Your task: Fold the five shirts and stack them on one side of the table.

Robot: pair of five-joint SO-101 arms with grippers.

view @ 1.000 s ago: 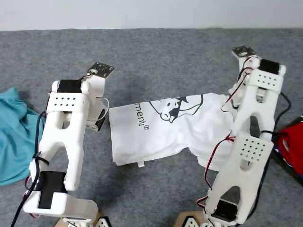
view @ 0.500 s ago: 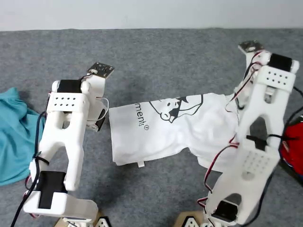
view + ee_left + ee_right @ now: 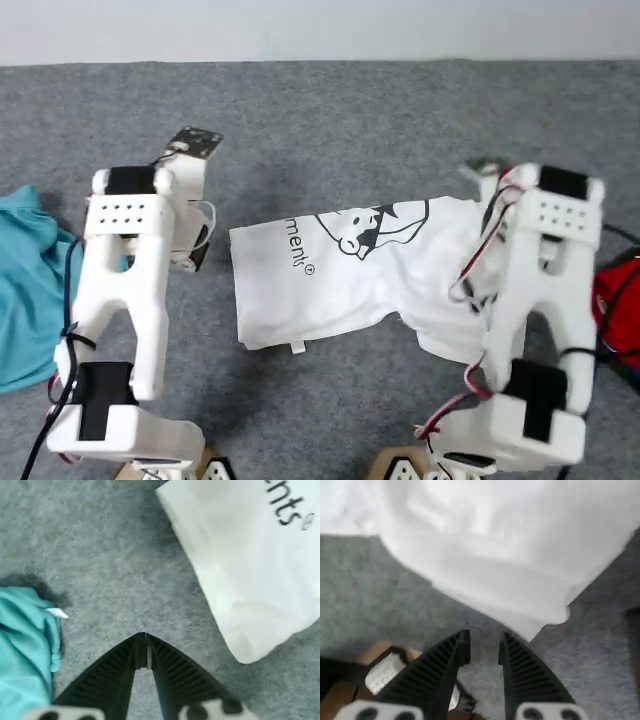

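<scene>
Right claw (image 3: pixel 483 637) has drawn back, slightly spread, with the white shirt (image 3: pixel 485 555) just ahead. Left claw (image 3: pixel 143 638) is pressed together.

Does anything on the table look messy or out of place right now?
Yes. The white printed shirt lies rumpled and askew in the middle of the grey table. A teal shirt is heaped at the left edge, a red garment at the right; nothing is stacked.

Grey carpet-textured tabletop (image 3: pixel 340 120) (evenly lit, soft shadows); plain pale wall (image 3: pixel 300 30) along far edge.
</scene>
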